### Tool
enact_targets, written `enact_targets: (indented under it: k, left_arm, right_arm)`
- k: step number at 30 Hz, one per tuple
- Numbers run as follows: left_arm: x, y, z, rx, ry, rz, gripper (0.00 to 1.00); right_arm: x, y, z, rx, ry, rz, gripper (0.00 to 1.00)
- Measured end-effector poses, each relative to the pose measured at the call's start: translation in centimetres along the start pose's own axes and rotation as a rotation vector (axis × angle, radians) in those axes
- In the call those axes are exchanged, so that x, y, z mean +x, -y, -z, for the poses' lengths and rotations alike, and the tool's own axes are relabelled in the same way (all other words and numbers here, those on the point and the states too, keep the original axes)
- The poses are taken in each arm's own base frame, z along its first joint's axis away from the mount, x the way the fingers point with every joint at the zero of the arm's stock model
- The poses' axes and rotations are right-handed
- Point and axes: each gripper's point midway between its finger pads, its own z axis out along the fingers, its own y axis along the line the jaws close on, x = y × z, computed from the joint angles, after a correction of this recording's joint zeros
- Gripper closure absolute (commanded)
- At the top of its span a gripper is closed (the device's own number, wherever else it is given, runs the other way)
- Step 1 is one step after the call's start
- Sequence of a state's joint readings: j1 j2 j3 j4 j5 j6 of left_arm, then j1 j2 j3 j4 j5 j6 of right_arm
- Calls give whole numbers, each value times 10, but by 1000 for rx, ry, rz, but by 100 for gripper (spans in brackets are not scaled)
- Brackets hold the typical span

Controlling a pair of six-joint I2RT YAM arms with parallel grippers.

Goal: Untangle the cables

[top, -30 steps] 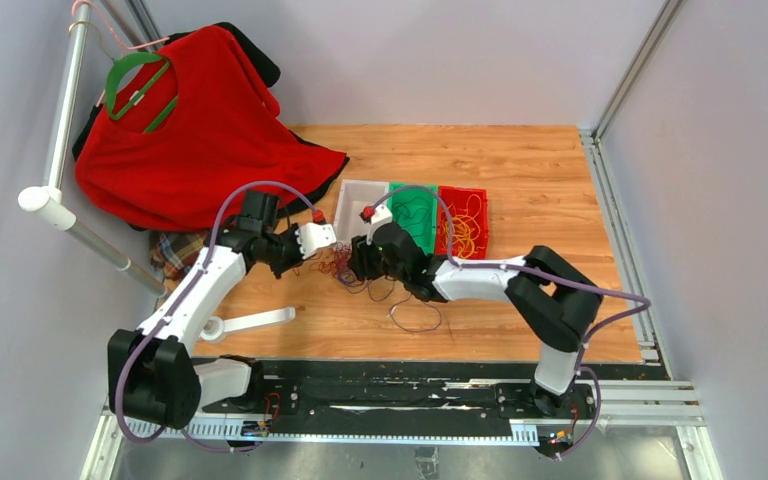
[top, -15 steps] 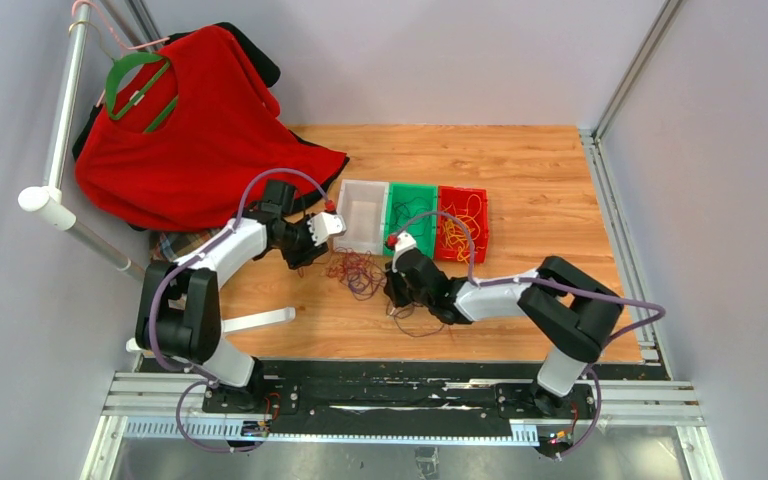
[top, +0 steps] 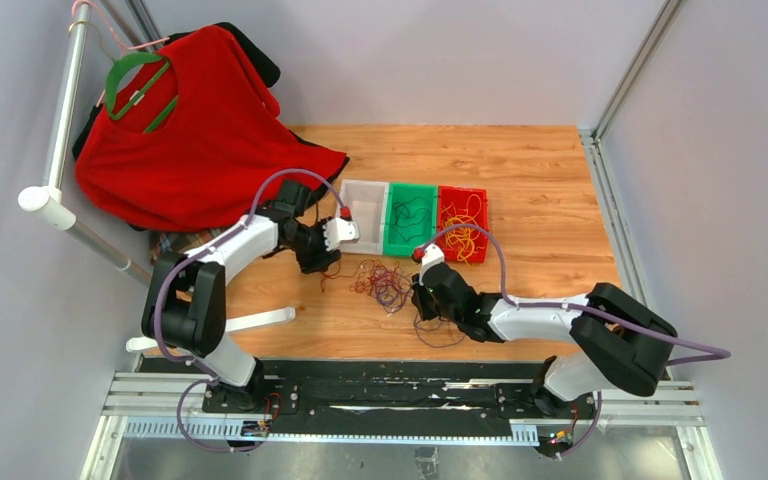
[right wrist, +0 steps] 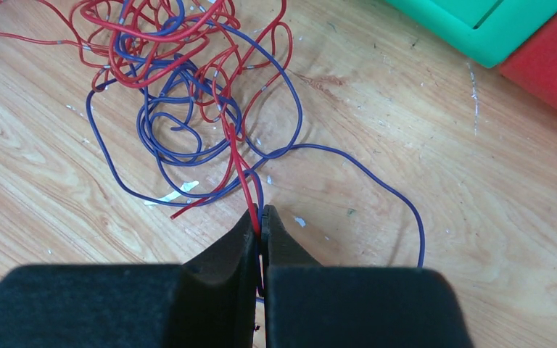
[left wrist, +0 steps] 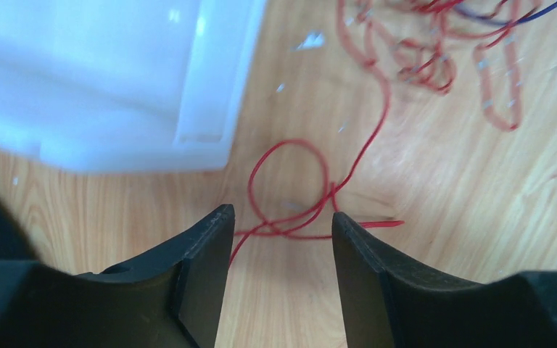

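Wood-grain table [top: 560, 180] fills the middle of a grey-walled cell, with a red shirt [top: 200, 130] on a green hanger [top: 135, 90] draped over its far left corner. Three small bins stand side by side near the centre: a white bin [top: 363, 212], a green bin [top: 410, 232] with a dark wire coiled inside, and a red bin [top: 463, 200] holding yellow-orange wires [top: 460, 240]. Just in front of the bins, the cables [top: 380, 283] lie in a loose tangle of red and purple-blue strands on the bare wood, between the two arms. The left gripper [left wrist: 281, 217] sits low beside the near corner of the white bin with its jaws well apart and nothing held; a red loop [left wrist: 330, 194] lies flat on the wood in the gap ahead of its fingertips, touching neither (as far as the wrist view shows). The right gripper [right wrist: 260, 217] is on the tangle's right side, jaws pressed together on a red cable [right wrist: 241, 163] that runs straight from the knot into the pinch. A purple-blue strand [right wrist: 290, 116] passes right alongside it there; I cannot tell whether that one is caught too. Another purple-blue loop trails off to the right across the wood.
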State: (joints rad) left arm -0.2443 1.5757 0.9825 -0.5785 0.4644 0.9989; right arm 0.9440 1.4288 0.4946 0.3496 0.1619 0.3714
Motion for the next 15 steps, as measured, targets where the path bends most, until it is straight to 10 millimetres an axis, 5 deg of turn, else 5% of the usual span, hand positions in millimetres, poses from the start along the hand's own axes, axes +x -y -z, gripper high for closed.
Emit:
enact_targets:
  k: [7, 15]
  left_arm:
    - [-34, 25, -11, 54, 25, -126, 43]
    - [-35, 23, -26, 54, 13, -162, 43]
  right_arm:
    - [8, 1, -3, 4, -25, 7, 99]
    - [7, 1, -4, 4, -21, 4, 99]
